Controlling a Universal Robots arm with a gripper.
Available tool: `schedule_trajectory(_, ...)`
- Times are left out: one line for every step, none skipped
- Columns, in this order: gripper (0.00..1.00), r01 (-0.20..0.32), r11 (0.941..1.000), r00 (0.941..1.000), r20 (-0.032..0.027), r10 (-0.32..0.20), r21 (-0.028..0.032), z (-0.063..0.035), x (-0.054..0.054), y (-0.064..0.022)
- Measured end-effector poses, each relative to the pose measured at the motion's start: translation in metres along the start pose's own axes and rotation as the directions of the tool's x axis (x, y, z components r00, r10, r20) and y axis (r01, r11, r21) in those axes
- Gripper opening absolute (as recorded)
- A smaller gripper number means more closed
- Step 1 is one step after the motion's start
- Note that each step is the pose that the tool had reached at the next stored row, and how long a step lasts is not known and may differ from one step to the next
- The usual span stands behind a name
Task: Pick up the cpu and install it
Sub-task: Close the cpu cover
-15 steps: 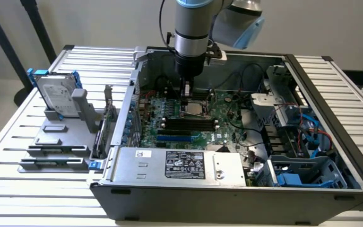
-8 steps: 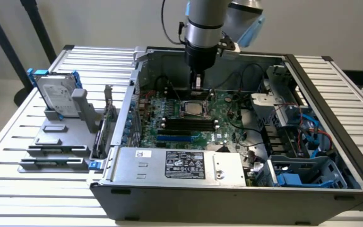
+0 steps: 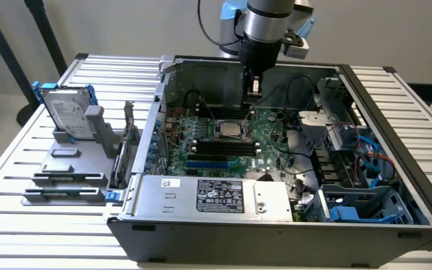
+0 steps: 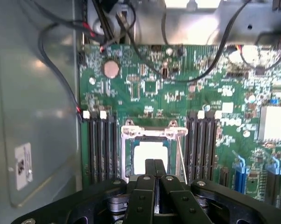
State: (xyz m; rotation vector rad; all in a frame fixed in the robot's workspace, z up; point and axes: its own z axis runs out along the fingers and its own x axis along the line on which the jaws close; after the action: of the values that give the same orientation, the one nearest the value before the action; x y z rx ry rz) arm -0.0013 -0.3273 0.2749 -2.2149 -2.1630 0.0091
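Gripper (image 3: 253,94) is pinched shut on nothing, hanging just above the socket (image 4: 129,134) on the green board (image 4: 154,84). I can see the cpu (image 4: 149,154) sitting inside that socket.

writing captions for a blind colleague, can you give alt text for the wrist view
The shut end effector hangs over a silver cpu lying in the socket frame of a green motherboard. Black memory slots flank the socket on both sides, and a grey case wall stands beside the board.
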Motion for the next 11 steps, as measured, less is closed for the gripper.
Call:
schedule_trajectory(0.11, 0.000, 1.0000, 1.0000, -0.0001, 0.000, 0.0006, -0.0012, 0.000, 0.0045)
schedule_trajectory(0.11, 0.000, 1.0000, 1.0000, -0.0003, 0.000, 0.0010, -0.0019, 0.000, 0.0089)
schedule_trajectory(0.11, 0.000, 1.0000, 1.0000, -0.0007, 0.000, 0.0013, -0.0024, 0.000, 0.0134)
schedule_trajectory(0.11, 0.000, 1.0000, 1.0000, -0.0006, 0.000, 0.0018, -0.0030, 0.000, 0.0183)
schedule_trajectory(0.11, 0.000, 1.0000, 1.0000, -0.0007, 0.000, 0.0021, -0.0034, 0.001, 0.0226)
schedule_trajectory(0.11, 0.000, 1.0000, 1.0000, -0.0008, 0.000, 0.0024, -0.0039, 0.001, 0.0271)
schedule_trajectory(0.11, 0.000, 1.0000, 1.0000, -0.0008, 0.000, 0.0027, -0.0043, 0.001, 0.0316)
schedule_trajectory(0.11, 0.000, 1.0000, 1.0000, -0.0009, 0.000, 0.0029, -0.0044, 0.001, 0.0359)
schedule_trajectory(0.11, 0.000, 1.0000, 1.0000, -0.0010, 0.000, 0.0029, -0.0045, 0.001, 0.0394)
schedule_trajectory(0.11, 0.000, 1.0000, 1.0000, -0.0012, 0.000, 0.0029, -0.0044, 0.001, 0.0415)
schedule_trajectory(0.11, 0.000, 1.0000, 1.0000, -0.0013, 0.000, 0.0028, -0.0038, 0.001, 0.0430)
